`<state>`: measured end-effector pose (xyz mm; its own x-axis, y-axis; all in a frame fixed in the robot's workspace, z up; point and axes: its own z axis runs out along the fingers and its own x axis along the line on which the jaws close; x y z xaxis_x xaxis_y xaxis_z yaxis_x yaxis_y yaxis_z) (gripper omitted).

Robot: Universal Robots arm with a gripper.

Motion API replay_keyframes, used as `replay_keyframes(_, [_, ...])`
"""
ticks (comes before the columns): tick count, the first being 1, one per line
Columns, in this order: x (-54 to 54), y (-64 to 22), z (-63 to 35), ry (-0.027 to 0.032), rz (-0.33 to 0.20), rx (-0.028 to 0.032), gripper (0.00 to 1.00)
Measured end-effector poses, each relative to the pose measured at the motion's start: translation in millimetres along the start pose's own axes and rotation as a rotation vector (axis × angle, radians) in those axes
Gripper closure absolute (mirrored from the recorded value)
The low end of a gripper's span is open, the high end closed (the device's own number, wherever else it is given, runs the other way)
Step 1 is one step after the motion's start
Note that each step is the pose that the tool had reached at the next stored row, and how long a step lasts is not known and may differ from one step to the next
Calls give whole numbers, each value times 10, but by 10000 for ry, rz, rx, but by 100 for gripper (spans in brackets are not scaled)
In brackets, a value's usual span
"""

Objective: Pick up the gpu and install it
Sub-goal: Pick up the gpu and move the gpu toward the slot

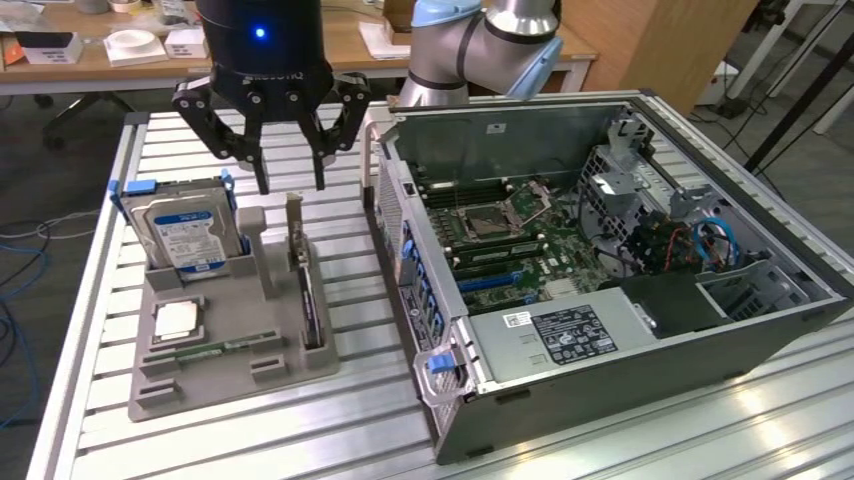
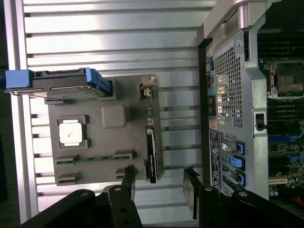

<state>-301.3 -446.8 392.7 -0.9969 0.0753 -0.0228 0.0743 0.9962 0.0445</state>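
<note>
Two black fingers [image 1: 263, 170] of the gripper [image 1: 291, 182] stand wide apart and empty over the grey plastic holder tray [image 1: 227, 385], where the thin dark gpu [image 1: 311, 305] stands on edge, nearest the open black computer case [image 1: 641, 390].

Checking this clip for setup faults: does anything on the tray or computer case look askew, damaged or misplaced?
Nothing stands out. The gpu stands on edge in its slot of the grey tray, the hard drive sits upright, the open gripper hangs above, empty.
</note>
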Motion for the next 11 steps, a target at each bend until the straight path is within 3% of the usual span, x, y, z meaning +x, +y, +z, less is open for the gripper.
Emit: replay_keyframes(11, [1,-2,38,0,-1,-1,47])
